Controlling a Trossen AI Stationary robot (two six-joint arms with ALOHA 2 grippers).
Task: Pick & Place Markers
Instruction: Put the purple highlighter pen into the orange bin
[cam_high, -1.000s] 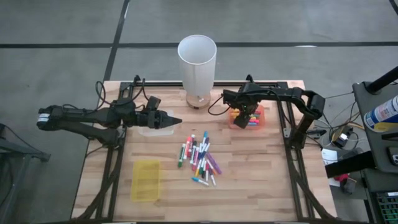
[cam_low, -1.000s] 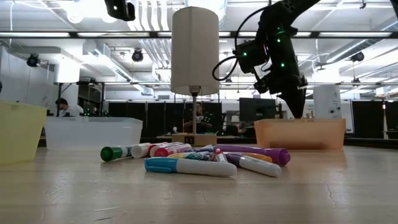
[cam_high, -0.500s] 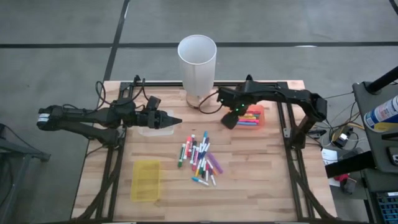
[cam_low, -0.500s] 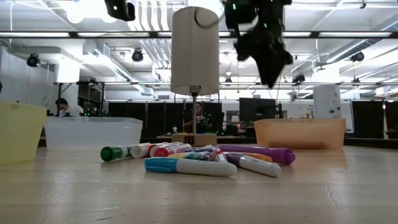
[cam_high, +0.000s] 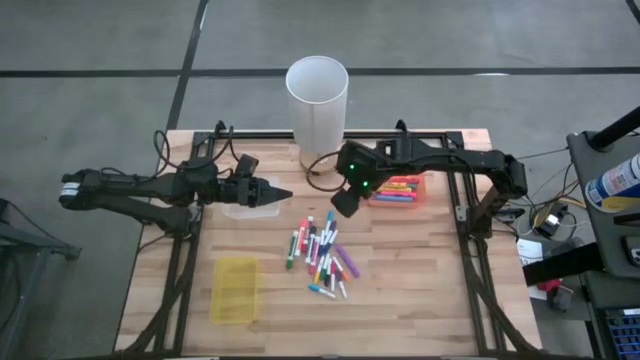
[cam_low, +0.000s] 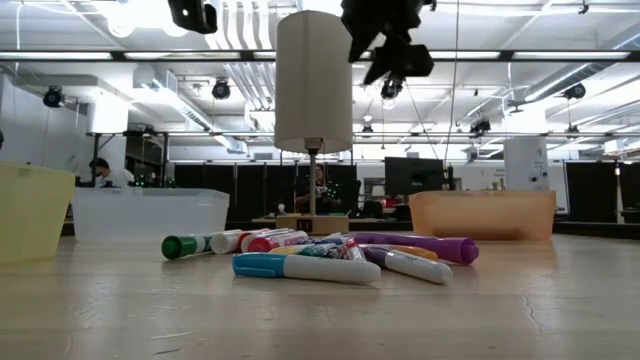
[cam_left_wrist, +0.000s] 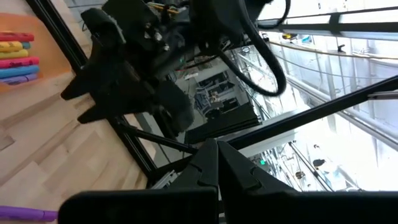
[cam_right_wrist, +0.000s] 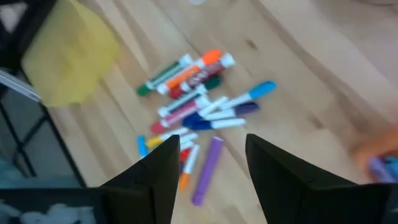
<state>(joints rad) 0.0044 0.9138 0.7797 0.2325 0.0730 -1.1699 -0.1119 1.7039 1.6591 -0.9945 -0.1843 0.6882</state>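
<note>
On the pale wooden plank desk (cam_high: 400, 290), a loose heap of short markers (cam_high: 323, 255) with white barrels and mixed caps (pink, green, blue, purple, orange) lies near the middle. A few more markers sit in the shallow orange plastic tray (cam_high: 418, 192) toward the right rear. Above the desk, between that tray and the heap, hangs the right claw (cam_high: 341, 203), its two dark fingers spread apart with nothing between them; its wrist camera looks down past them onto the heap. From table height the green-capped marker (cam_low: 186, 245) lies at one end of the heap and a fat purple one (cam_low: 425, 246) at the other.

The left claw (cam_high: 276, 195) waits over the left rear of the desk, above a clear plastic tray (cam_high: 238, 210), its fingers pressed together and empty. A yellow translucent plastic tray (cam_high: 235, 290) lies at the front left, well apart from the heap. A tall white cylinder (cam_high: 317, 100) stands at the back edge.

No brand or lettering on any marker can be read (too small).
</note>
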